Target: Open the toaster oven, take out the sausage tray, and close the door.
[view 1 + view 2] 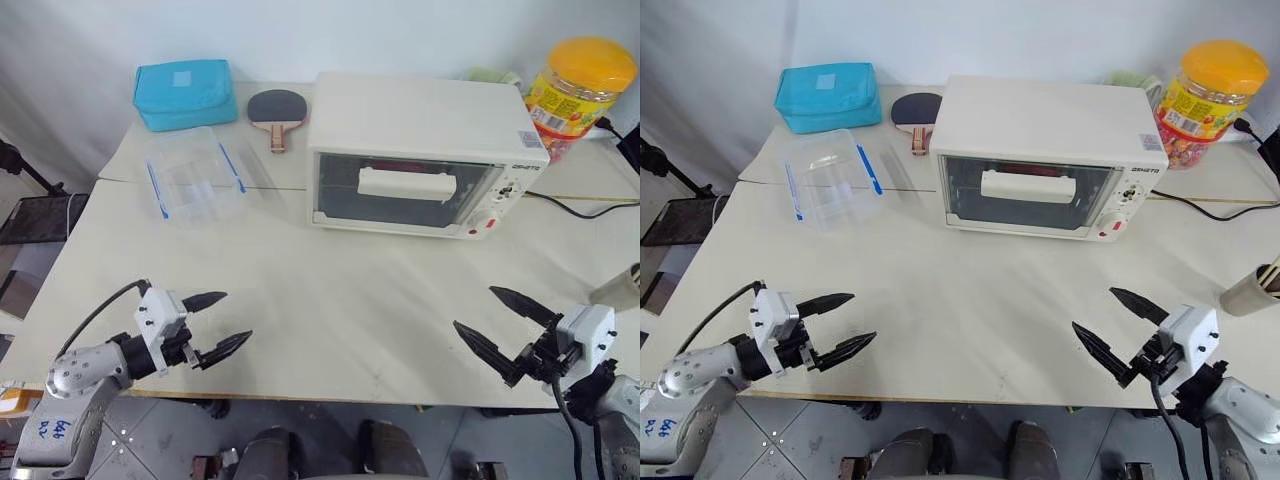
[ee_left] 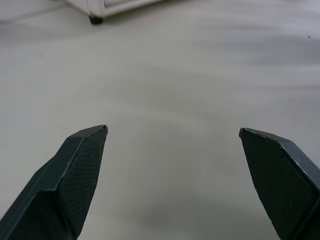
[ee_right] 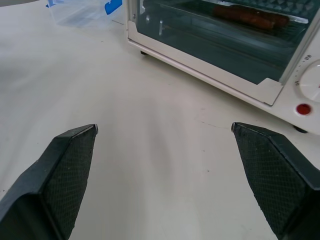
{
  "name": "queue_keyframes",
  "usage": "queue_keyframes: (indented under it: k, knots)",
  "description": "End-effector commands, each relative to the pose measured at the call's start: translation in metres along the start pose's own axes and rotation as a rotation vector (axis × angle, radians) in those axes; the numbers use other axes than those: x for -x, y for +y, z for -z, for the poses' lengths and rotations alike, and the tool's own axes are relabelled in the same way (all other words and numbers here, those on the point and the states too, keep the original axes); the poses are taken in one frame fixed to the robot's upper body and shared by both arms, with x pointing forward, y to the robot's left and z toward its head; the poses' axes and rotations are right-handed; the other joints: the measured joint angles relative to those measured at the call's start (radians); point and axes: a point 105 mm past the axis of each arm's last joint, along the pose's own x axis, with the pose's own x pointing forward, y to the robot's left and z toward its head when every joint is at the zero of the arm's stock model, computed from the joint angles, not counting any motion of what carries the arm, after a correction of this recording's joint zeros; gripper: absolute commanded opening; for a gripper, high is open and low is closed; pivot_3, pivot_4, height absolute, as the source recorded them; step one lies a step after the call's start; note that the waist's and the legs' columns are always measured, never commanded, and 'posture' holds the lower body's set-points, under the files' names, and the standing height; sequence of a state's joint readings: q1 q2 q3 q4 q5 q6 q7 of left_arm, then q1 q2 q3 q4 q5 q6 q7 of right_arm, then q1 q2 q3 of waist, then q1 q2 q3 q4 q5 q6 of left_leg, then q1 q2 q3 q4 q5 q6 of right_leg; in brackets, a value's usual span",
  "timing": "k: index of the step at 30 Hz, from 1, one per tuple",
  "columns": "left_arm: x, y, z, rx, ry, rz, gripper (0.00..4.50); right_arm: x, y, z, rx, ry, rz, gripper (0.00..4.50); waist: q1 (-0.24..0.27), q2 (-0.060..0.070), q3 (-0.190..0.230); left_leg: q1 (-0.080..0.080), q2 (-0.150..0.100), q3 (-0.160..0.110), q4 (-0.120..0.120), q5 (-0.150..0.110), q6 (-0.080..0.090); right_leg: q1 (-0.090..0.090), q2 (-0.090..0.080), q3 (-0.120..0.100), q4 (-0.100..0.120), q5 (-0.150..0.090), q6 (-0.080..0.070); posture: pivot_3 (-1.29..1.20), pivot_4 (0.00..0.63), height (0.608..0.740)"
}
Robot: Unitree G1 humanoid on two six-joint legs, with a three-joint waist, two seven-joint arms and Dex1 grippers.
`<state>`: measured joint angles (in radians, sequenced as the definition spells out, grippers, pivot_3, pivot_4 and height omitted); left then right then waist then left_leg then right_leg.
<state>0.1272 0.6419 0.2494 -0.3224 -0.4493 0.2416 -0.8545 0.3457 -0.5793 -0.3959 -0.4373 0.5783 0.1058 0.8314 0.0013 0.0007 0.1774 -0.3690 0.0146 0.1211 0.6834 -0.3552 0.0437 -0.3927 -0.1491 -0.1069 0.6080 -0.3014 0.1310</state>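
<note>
Cream-white boxy toaster oven: stands toward the far side of the pale worktop, front facing the robot, red light and knobs at its right end

Door, dark glass in a white frame with a long white bar handle: shut against the oven front

Sausage tray, silvery metal with red sausages: inside the oven behind the glass, seen in the right wrist view

Left gripper, two black fingers: fingers spread wide and empty, above the near worktop edge, well in front of the oven and to its left

Right gripper, two black fingers: fingers spread wide and empty, near the front edge, well in front of the oven's right end

Open room: a broad bare stretch of worktop lies between the oven front and both grippers

Clear plastic container with blue clips: just left of the oven

Turquoise fabric pouch: behind the container, at the far worktop edge

Dark table-tennis paddle: behind the oven's left corner

Yellow-lidded plastic jar: behind the oven's right end

Black cable: trails right of the oven
</note>
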Motion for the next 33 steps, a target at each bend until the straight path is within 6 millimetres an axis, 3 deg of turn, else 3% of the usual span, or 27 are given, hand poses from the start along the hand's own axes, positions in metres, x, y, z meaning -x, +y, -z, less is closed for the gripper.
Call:
queue_keyframes:
  k: [1,5,9,14,18,25,33]
  knots:
    - [-0.008,0.002,-0.008,-0.045,-0.033,0.029,4.49,-0.005,0.006,-0.006,-0.033,-0.032,-0.045,4.50,0.000,0.000,0.000,0.000,0.000,0.000,0.000,0.000,0.000,0.000,0.000,0.000,0.000,0.000,0.000,0.00,0.150,0.740]
    - [-0.019,0.003,-0.035,-0.010,-0.121,0.105,4.49,-0.020,0.005,-0.023,-0.094,-0.079,-0.092,4.50,-0.001,0.000,0.000,0.000,0.000,0.000,0.001,0.000,0.000,0.000,0.000,0.000,0.001,0.000,0.000,0.00,0.150,0.740]
    - [-0.027,0.005,-0.063,0.068,-0.241,0.198,4.49,-0.047,-0.017,-0.046,-0.108,-0.127,-0.103,4.50,-0.005,0.000,0.000,0.000,0.000,0.000,0.002,0.001,0.000,-0.001,0.000,0.000,0.002,0.000,0.000,0.00,0.150,0.740]
    - [-0.035,0.000,-0.071,0.077,-0.260,0.261,4.49,-0.072,-0.048,-0.057,-0.117,-0.147,-0.084,4.50,-0.004,0.000,0.000,-0.001,0.000,0.000,0.002,0.001,0.000,-0.001,0.001,-0.001,0.002,0.000,0.000,0.00,0.150,0.740]
    - [-0.038,-0.002,-0.070,0.076,-0.264,0.263,4.49,-0.088,-0.060,-0.061,-0.095,-0.156,-0.103,4.50,-0.001,0.000,0.000,-0.002,-0.001,0.000,0.002,0.001,0.001,-0.001,0.001,-0.002,0.002,0.000,0.000,0.00,0.150,0.740]
    - [-0.038,0.001,-0.066,0.120,-0.264,0.216,4.49,-0.109,-0.049,-0.079,-0.057,-0.233,-0.199,4.50,-0.003,0.000,0.000,-0.002,-0.001,0.000,0.002,0.001,0.001,-0.001,0.001,-0.003,0.002,0.000,0.000,0.00,0.150,0.740]
    - [-0.035,0.015,-0.061,0.166,-0.266,0.129,4.49,-0.103,-0.014,-0.083,-0.022,-0.258,-0.355,4.50,-0.002,0.000,0.000,-0.002,-0.001,-0.001,0.002,0.001,0.001,-0.001,0.001,-0.003,0.002,0.000,0.000,0.00,0.150,0.740]
